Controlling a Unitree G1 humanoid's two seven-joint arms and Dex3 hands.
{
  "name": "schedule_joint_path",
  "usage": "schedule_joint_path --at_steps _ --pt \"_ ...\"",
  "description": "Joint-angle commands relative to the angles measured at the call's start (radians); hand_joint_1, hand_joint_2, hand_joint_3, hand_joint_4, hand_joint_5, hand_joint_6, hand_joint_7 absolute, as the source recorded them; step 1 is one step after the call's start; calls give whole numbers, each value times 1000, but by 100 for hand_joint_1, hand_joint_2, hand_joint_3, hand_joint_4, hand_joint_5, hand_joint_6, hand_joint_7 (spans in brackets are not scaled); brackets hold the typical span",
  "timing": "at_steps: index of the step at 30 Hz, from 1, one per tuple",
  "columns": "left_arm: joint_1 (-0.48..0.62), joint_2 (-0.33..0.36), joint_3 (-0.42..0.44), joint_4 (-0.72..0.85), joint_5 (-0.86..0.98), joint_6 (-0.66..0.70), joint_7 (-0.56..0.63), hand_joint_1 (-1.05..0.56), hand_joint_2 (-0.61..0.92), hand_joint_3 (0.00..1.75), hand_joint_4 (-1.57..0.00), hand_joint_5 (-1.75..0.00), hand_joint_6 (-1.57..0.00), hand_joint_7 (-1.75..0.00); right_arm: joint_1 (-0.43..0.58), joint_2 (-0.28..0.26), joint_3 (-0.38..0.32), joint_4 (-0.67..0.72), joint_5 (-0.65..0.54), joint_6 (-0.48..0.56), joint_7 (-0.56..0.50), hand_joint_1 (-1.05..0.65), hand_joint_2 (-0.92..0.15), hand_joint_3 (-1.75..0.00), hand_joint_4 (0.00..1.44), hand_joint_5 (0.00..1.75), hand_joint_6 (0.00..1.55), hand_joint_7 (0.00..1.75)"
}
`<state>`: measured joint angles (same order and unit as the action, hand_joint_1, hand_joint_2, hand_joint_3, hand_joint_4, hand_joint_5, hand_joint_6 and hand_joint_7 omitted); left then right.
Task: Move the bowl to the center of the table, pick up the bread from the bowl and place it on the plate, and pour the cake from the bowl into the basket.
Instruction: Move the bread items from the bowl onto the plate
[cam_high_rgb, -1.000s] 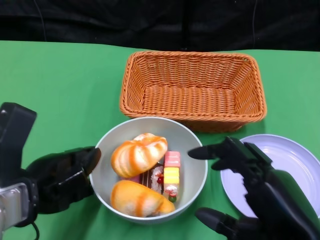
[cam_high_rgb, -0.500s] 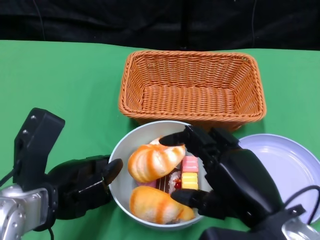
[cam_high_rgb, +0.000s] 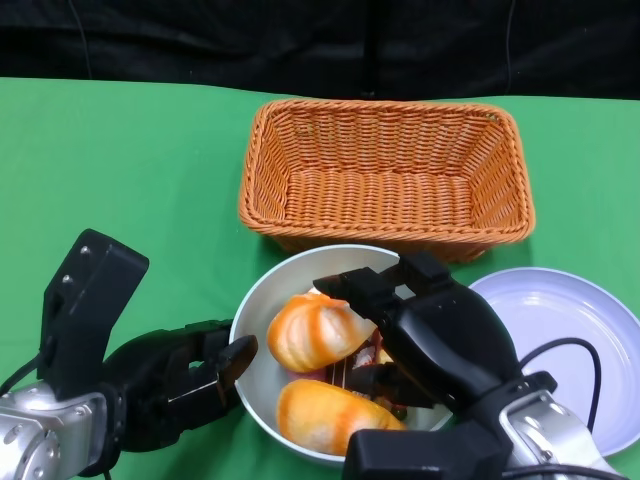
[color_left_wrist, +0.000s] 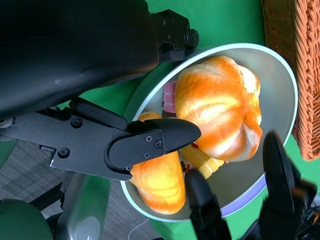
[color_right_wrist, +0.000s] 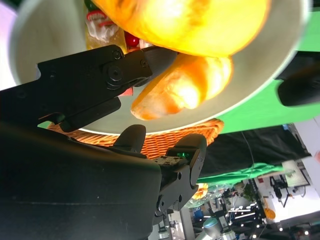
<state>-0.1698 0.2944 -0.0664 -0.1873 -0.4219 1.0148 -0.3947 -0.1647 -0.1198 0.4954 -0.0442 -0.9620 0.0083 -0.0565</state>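
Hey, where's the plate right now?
In the head view the plate lies at the lower right of the table, just right of the bowl and in front of the basket; the right hand partly overlaps it.

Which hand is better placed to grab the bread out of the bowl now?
Right. The right hand is over the bowl with fingers around the bread; the left hand is at the bowl's outer rim.

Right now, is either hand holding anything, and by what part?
The left hand is open at the bowl's left rim, holding nothing. The right hand reaches over the bread; whether it grips it cannot be told.
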Motion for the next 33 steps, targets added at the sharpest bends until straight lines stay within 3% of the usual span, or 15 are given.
schedule_joint_path --at_steps 1,4,7,8,10,11,12,14,15,16,17,20,23,33 --pt "9 7 -1 -7 13 -14 5 -45 92 60 -4 -2 -6 -2 -36 -10 12 61 -13 5 -20 -54 -92 0 10 88 29 33" --pt "8 4 -5 0 21 -20 7 -40 92 55 -5 -3 -9 -3 -60 -10 20 124 -5 -12 -57 -54 -91 0 15 89 34 32" --pt "12 9 -25 1 55 -48 14 -39 92 47 -9 -6 -9 -2 -80 -2 15 200 28 -69 -146 -43 -90 0 40 85 54 32" --pt "14 14 -36 0 70 -60 15 -40 92 47 -12 -7 -10 -2 -86 -2 14 223 41 -101 -186 -35 -89 0 61 90 72 36" --pt "16 20 -47 -1 91 -73 17 -39 92 47 -12 -8 -10 -2 -96 -3 13 256 56 -155 -259 -27 -82 0 86 106 98 41" --pt "18 20 -47 -1 96 -76 16 -39 92 48 -13 -8 -11 -3 -98 0 13 268 59 -177 -298 -20 -79 0 93 140 111 51" --pt "21 20 -45 0 99 -81 13 -39 92 48 -13 -8 -11 -3 -100 3 14 277 61 -193 -327 -16 -78 -1 97 157 111 71" --pt "26 25 -52 2 112 -102 7 -39 92 49 -12 -8 -11 -3 -104 6 11 288 68 -222 -379 -11 -78 -7 102 170 97 125" --pt "28 29 -58 3 120 -113 4 -40 92 49 -12 -8 -12 -2 -105 6 10 289 69 -231 -395 -10 -56 -57 102 173 86 153" --pt "29 31 -61 3 127 -121 3 -40 92 50 -12 -8 -12 -2 -107 6 9 291 70 -236 -407 -9 -41 -88 102 174 82 163" --pt "31 30 -61 10 129 -134 -2 -40 92 50 -12 -8 -11 -2 -109 8 6 290 72 -241 -423 -9 -31 -108 102 174 80 170" --pt "41 31 -60 14 131 -165 -8 -41 92 48 -10 -7 -10 -1 -113 10 -5 279 74 -264 -481 -10 -22 -130 104 175 79 173" --pt "48 42 -66 -2 145 -179 -5 -41 92 49 -11 -8 -10 -1 -109 10 -19 247 100 -288 -489 -12 -19 -146 106 175 80 174" --pt "57 63 -10 -76 138 -167 -4 -42 92 53 -10 -8 -9 0 -29 -15 -96 37 192 -353 -452 -16 -18 -167 106 175 82 173"
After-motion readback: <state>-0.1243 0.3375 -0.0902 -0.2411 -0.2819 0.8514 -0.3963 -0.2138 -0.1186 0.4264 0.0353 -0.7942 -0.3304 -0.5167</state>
